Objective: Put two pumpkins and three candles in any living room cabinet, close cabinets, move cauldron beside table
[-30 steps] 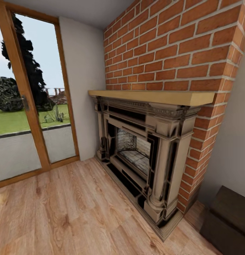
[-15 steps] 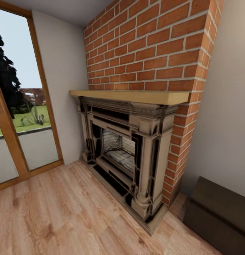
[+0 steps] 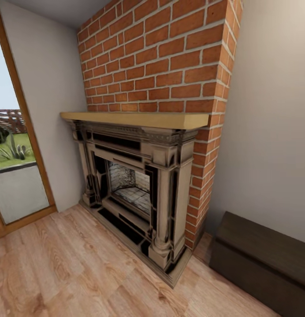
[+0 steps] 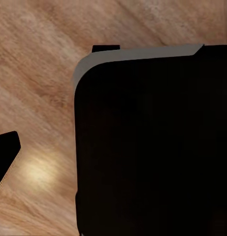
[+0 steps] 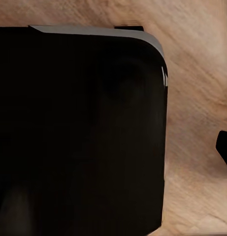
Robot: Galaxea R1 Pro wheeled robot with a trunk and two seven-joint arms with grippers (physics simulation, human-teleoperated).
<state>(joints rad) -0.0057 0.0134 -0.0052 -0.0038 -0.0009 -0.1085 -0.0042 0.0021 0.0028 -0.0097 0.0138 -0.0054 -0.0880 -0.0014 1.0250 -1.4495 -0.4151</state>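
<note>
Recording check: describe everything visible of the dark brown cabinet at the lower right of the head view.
The cabinet is a low, dark brown unit that looks like wood, with a flat bare top and a plain front showing no handles. One end and part of its length show; the rest is cut off by the picture's edge. It looks shut. It stands on the wooden floor against the pale wall, just right of the brick chimney, with a narrow gap between them.

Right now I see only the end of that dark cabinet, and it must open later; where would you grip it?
Hard to say yet. The dark brown cabinet shows one end and its flat top beside the brick fireplace; no handle, knob or drawer edge shows. Probably come from its long front side and look for a seam there.
</note>
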